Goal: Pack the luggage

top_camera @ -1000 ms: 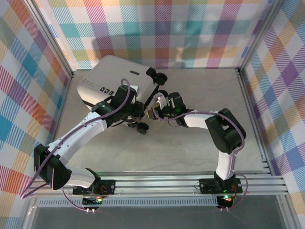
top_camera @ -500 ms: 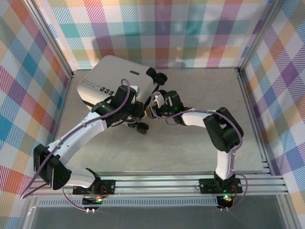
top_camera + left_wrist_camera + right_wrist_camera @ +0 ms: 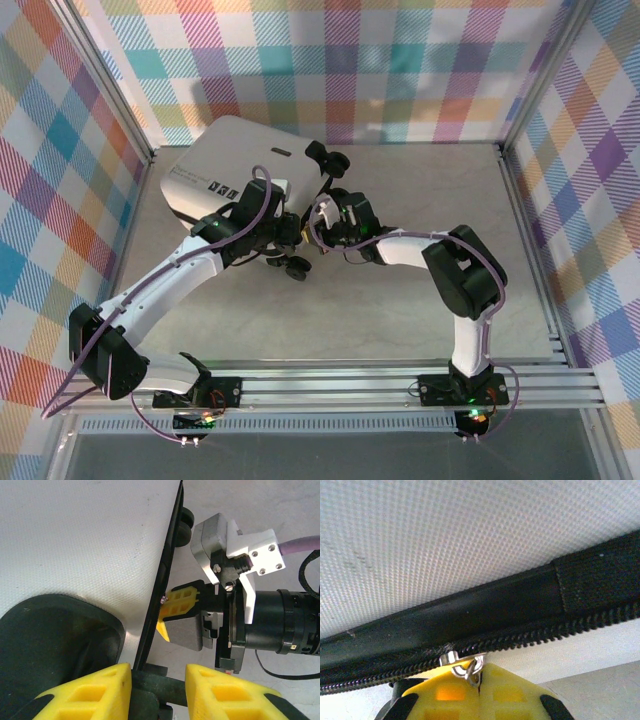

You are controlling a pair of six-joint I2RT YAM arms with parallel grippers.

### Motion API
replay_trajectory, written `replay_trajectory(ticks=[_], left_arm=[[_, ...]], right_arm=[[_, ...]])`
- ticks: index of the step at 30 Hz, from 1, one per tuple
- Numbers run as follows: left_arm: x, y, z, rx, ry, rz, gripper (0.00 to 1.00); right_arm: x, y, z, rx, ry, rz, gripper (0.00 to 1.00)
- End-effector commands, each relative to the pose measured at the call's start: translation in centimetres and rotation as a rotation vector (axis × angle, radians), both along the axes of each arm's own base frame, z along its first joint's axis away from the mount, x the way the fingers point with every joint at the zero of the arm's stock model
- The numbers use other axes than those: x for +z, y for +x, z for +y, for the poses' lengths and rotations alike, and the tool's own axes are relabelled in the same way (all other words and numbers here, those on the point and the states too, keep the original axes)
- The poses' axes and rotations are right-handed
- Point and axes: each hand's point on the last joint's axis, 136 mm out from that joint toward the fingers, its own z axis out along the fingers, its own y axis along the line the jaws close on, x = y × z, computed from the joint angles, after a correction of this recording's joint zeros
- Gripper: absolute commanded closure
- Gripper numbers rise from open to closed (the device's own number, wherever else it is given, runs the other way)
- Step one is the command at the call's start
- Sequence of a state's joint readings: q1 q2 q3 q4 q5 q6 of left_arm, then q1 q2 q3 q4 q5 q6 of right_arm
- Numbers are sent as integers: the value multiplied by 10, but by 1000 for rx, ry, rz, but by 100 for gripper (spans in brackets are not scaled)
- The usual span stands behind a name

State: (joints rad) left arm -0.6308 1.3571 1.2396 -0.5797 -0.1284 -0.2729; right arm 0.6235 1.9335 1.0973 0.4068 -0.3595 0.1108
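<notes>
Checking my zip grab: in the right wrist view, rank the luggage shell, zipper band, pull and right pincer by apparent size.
Largest to smallest:
1. Luggage shell
2. Zipper band
3. Right pincer, though it sits closest to the camera, which inflates it
4. Pull

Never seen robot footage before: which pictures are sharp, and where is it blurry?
Top external: even light, sharp, no glare on the white hard-shell suitcase. Left wrist: near yellow fingers blurred. Right wrist: black zipper and silver zipper pull crisp, right gripper blurred.
</notes>
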Motion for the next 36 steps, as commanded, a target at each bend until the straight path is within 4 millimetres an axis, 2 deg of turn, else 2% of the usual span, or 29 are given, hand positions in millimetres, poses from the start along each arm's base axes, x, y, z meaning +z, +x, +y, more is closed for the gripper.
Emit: replay_trajectory(ticks=[1, 5, 7, 13, 15, 19, 23, 28, 31, 35, 36], left_arm=[[-31, -24, 12, -1, 63, 123, 66], [-34, -28, 16, 9, 70, 132, 67], [-29, -30, 16, 5, 52, 119, 62], [14, -40, 12, -32, -16, 34, 51], [22, -45, 14, -15, -28, 18, 46], [16, -57, 18, 63, -67, 26, 43], [9, -61, 24, 141, -74, 31, 38], [-5, -61, 14, 187, -130, 55, 30], [2, -54, 8, 206, -178, 28, 24], [15, -48, -1, 223, -254, 0, 21], [15, -47, -4, 224, -274, 3, 11]], right_arm=[[9, 17, -13, -92, -21, -68, 100], [12, 26, -26, -128, -28, -64, 100], [13, 25, -27, -121, -27, -62, 100], [9, 21, -26, -112, -26, -48, 100], [9, 22, -27, -115, -26, -49, 100], [17, 10, -21, -50, 5, -56, 100], [21, -7, -11, -6, 7, -92, 100], [29, -22, -10, 7, 15, -115, 100], [31, -30, -10, 20, 30, -108, 100], [26, -47, -2, 49, 21, -106, 100], [25, -50, -1, 57, 19, -103, 100]])
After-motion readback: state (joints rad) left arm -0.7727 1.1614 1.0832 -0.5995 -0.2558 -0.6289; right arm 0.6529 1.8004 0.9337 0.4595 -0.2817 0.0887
